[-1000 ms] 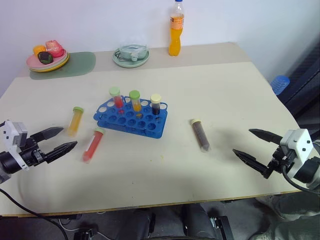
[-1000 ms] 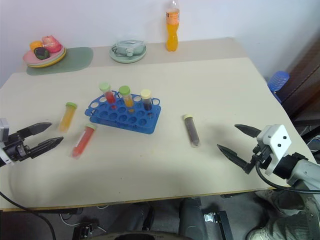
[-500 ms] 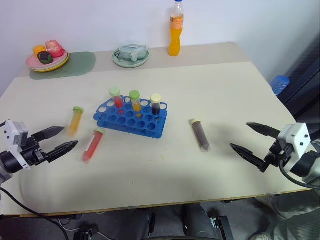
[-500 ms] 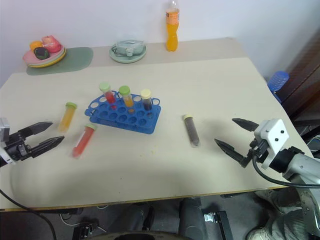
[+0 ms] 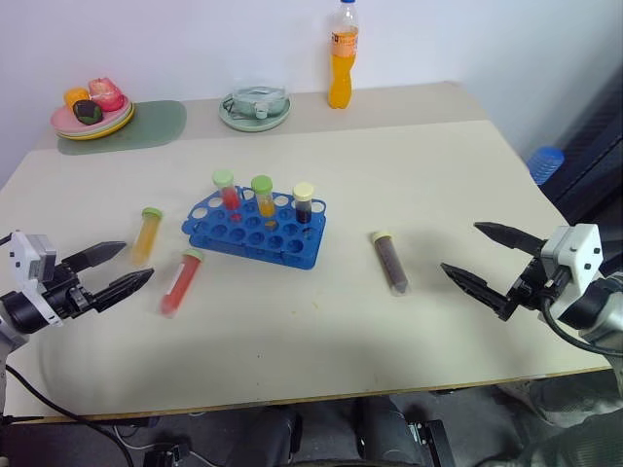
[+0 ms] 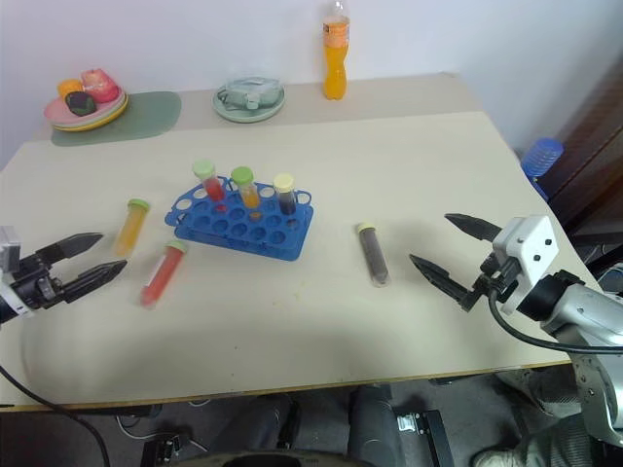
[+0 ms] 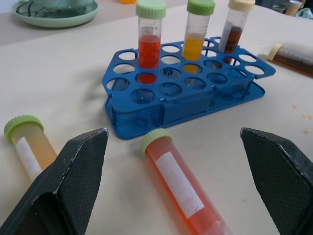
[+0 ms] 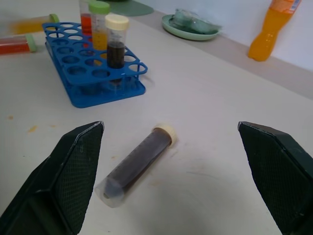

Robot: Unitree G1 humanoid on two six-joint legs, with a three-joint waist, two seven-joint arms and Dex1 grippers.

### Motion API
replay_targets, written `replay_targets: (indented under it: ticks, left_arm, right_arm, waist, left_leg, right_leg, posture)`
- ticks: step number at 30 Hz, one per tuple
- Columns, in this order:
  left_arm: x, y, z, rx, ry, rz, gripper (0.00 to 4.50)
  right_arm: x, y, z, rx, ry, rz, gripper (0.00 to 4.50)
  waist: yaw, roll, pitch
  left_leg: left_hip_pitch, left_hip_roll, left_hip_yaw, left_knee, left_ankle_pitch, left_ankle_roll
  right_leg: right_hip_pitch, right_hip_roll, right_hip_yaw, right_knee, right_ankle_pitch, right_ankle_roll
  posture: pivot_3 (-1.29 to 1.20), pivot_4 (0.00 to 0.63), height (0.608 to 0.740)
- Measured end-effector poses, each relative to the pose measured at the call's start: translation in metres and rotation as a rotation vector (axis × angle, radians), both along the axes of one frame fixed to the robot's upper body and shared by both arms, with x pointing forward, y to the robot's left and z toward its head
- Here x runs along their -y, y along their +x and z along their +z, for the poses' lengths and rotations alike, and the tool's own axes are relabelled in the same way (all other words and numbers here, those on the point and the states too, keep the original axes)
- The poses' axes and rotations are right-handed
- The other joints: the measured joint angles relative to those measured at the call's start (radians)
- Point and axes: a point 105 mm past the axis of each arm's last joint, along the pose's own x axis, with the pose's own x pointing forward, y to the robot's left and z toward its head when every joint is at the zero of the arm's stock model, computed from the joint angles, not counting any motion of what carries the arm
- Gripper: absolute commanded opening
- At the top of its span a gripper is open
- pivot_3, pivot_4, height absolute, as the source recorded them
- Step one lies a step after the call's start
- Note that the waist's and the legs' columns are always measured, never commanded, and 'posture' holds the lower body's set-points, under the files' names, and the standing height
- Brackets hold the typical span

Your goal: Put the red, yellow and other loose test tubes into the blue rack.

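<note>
1. On the tabletop (image 5: 409, 165) I see the blue rack (image 5: 255, 229) standing slightly left of centre, with three capped tubes upright in its far row: a red-filled one (image 5: 226, 191), a yellow-orange one (image 5: 263, 196) and a dark one (image 5: 304, 202).
2. Left of the rack, I have two loose tubes lying flat. The yellow tube (image 5: 147, 233) lies well clear of the rack, green cap toward the far side. The red tube (image 5: 181, 280) lies nearer me, its green cap pointing at the rack's front corner, just short of it.
3. Right of the rack lies the dark brown tube (image 5: 390, 261), cream cap toward the far side, apart from the rack.
4. My left end effector (image 5: 112, 271) hovers at the left edge of the tabletop, its fingers spread apart and holding nothing. From its wrist view the red tube (image 7: 182, 187) sits between the two fingers (image 7: 73, 181), but I see no contact.
5. My right end effector (image 5: 492, 263) hangs over the right side, fingers wide apart and empty, aimed toward the dark brown tube (image 8: 137, 164) without touching it.
6. Along the far edge stand an orange drink bottle (image 5: 342, 55), a pale green dish (image 5: 255, 105) holding what may be a crumpled face mask, though I cannot tell, and a plate of toy food (image 5: 92, 109) on a green mat (image 5: 156, 126).
</note>
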Motion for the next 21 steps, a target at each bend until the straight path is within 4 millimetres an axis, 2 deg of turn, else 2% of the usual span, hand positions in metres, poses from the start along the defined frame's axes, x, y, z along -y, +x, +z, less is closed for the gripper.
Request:
replay_targets:
  ticks: [5, 8, 12, 18, 21]
  left_arm:
    - [0.019, 0.002, 0.005, 0.022, -0.011, -0.064, 4.43]
    - [0.044, -0.001, 0.007, 0.011, 0.002, -0.169, 4.43]
    - [0.077, -0.006, 0.003, -0.010, 0.030, -0.326, 4.43]
    - [0.096, -0.001, 0.006, 0.007, 0.065, -0.406, 4.43]
    - [0.099, 0.002, 0.006, 0.008, 0.080, -0.420, 4.43]
  right_arm:
    - [0.000, 0.001, 0.002, 0.020, 0.017, 0.006, 4.50]
    - [0.003, 0.007, -0.009, -0.097, 0.007, -0.039, 4.50]
    - [0.009, 0.030, -0.025, -0.306, -0.024, -0.185, 4.50]
    - [-0.002, 0.062, -0.023, -0.511, -0.010, -0.285, 4.50]
    - [-0.013, 0.074, -0.021, -0.632, 0.033, -0.303, 4.50]
  waist:
    - [0.000, 0.000, 0.000]
    - [0.000, 0.000, 0.000]
    - [-0.003, 0.001, 0.001]
    - [-0.001, 0.002, 0.001]
    - [-0.001, 0.002, 0.001]
  left_leg:
    - [0.000, 0.000, 0.000, 0.000, 0.000, 0.000]
    - [0.000, 0.000, 0.000, 0.000, 0.000, 0.000]
    - [-0.001, 0.000, 0.001, 0.000, 0.000, 0.000]
    - [-0.005, 0.001, 0.001, 0.000, 0.000, 0.000]
    - [-0.006, 0.001, 0.000, 0.000, 0.000, 0.000]
  right_leg:
    - [0.000, 0.000, 0.000, 0.000, 0.000, 0.000]
    - [0.000, 0.000, 0.000, 0.000, 0.000, 0.000]
    - [-0.001, 0.000, 0.001, 0.000, 0.000, 0.000]
    - [-0.004, 0.000, 0.000, -0.001, 0.000, 0.000]
    - [-0.005, 0.000, 0.000, -0.002, 0.000, 0.000]
  posture:
    - [0.00, 0.150, 0.740]
    - [0.00, 0.150, 0.740]
    - [0.00, 0.150, 0.740]
    - [0.00, 0.150, 0.740]
    - [0.00, 0.150, 0.740]
